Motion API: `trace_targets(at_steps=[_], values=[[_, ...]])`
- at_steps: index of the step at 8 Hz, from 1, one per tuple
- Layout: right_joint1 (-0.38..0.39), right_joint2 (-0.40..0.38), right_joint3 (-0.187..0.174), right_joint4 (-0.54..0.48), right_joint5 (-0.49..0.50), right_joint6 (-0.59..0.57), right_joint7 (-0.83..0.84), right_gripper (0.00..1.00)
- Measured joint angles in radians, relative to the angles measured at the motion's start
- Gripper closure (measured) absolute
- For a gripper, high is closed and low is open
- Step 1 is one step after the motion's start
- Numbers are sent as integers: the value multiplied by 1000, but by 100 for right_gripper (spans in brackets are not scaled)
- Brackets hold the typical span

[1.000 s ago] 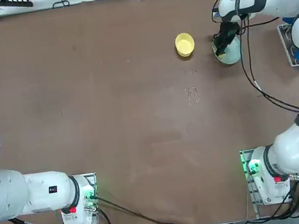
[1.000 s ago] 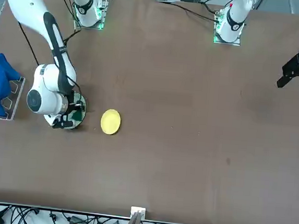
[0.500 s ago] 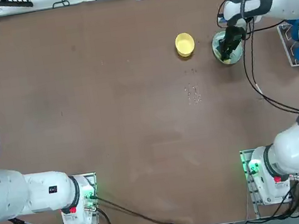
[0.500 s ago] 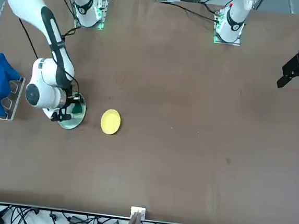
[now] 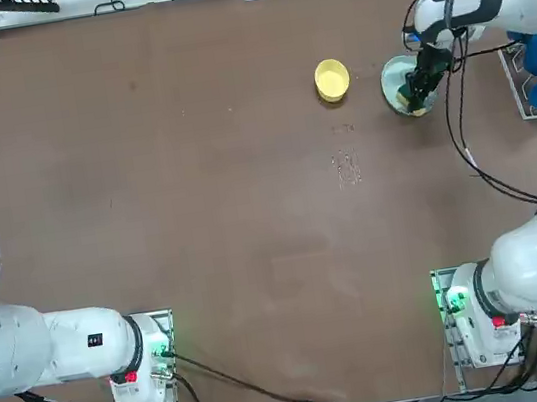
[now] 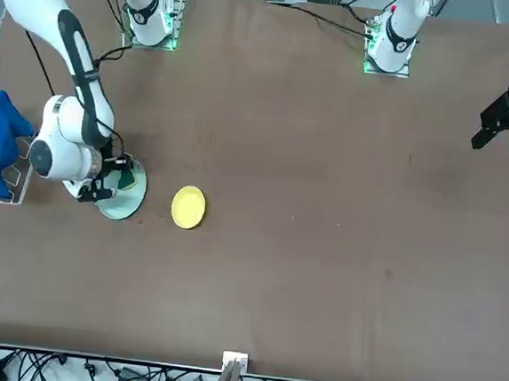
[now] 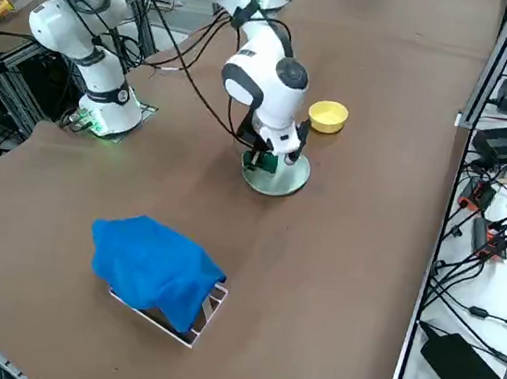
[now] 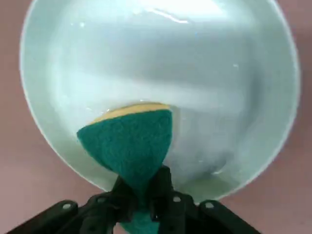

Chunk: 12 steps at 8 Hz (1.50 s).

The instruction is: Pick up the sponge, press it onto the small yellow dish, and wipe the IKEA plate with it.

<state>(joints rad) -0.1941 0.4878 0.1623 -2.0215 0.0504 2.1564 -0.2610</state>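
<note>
the right claw (image 8: 141, 192) is clamped hard on the sponge (image 8: 129, 144), pinching its near end so the green scouring face fans out with a sliver of yellow foam showing at the far edge. the sponge rests down inside the ikea plate (image 8: 243, 87), on the part of the basin nearest the claw, and the plate sits on the counter (image 5: 201, 221) with the arm's wrist directly over it. so the pick-up is done, and this looks like the wiping step in hand; the plate's surface shows wet-looking streaks and glints, though how much of it has been covered i cannot tell. whether the press onto the small yellow dish (image 5: 331, 80) has been made cannot be read from here; that dish stands alone, a little apart from the plate and untouched by the claw. what seems left is to finish the wipe. counted: one sponge, one yellow dish, one pale plate, and off to the side one blue cloth (image 7: 155, 265) draped over a small rack.
</note>
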Motion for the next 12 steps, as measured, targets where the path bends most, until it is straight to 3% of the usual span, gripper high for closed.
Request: trace_targets(at_steps=[6,12], values=[[-43,48,-11,97,-31,5,-84,84],[2,122,2,250,-29,-31,-51,84]])
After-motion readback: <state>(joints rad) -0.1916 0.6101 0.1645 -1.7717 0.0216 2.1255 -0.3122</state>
